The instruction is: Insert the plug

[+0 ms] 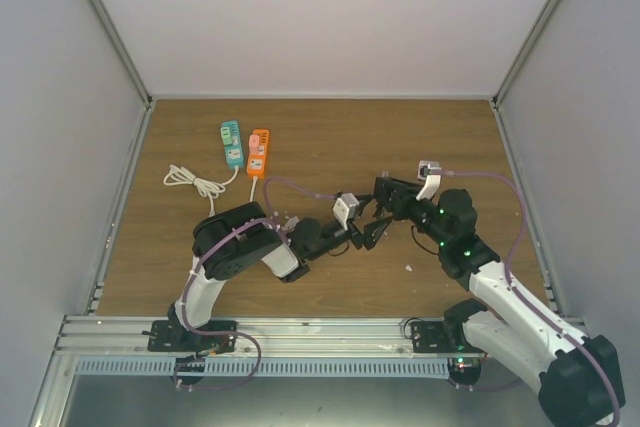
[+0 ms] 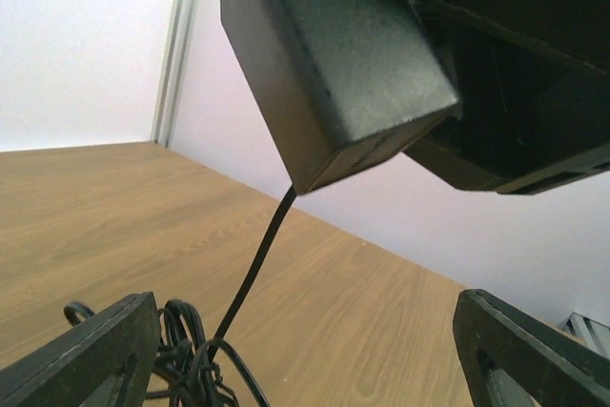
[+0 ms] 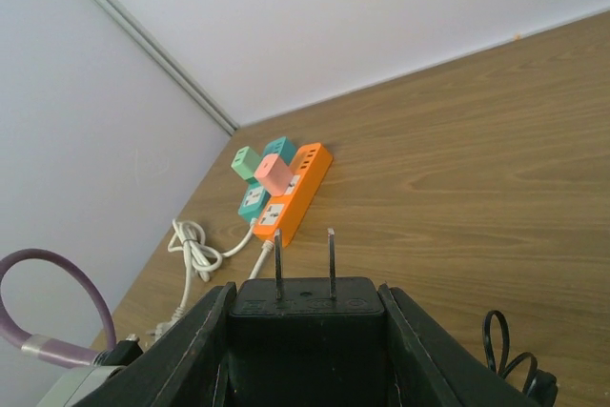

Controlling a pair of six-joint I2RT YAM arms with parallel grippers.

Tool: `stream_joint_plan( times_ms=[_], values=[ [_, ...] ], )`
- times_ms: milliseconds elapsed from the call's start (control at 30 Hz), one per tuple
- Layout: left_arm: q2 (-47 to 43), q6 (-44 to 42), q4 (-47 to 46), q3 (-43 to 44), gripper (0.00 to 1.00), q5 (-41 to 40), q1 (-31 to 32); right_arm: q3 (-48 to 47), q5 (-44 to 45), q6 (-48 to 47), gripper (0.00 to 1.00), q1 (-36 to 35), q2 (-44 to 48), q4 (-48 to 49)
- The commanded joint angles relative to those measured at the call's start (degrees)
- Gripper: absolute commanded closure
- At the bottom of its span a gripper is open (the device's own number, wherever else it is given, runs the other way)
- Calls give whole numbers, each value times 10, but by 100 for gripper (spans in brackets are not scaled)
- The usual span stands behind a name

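The plug (image 3: 305,321) hangs in the air over the middle of the tabletop (image 3: 496,159). The right tool (image 3: 307,359) pinches it at its sides. Its two prongs (image 3: 331,259) point toward the orange strip (image 3: 297,188), which lies well apart at the far left. The left tool (image 2: 305,355) is spread just under the plug and touches nothing. The black cord (image 2: 253,269) hangs down to a tied bundle in the air. I think it can catch on the left tool, or drag and turn the plug in the grip. Then the prongs would meet the slots tilted and push away the strip, which nothing holds.
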State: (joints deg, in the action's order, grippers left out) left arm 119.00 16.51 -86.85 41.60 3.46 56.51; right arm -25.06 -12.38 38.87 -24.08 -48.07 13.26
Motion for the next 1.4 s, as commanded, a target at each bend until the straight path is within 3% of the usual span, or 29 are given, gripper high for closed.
stream_joint_plan(
  times_ms=[0, 367, 533, 1367],
  values=[
    [6, 2, -190, 20, 14, -23, 2, 7, -16, -9, 88, 5, -5, 29],
    [-16, -51, -190, 29, 18, -29, -2, 7, -27, -18, 88, 5, -14, 32],
    [-30, -52, -190, 28, 27, -30, -15, 4, -34, -22, 88, 4, -23, 34],
    [-38, -46, -189, 25, 40, -10, -68, -5, -44, -42, 88, -15, -38, 39]
  ],
)
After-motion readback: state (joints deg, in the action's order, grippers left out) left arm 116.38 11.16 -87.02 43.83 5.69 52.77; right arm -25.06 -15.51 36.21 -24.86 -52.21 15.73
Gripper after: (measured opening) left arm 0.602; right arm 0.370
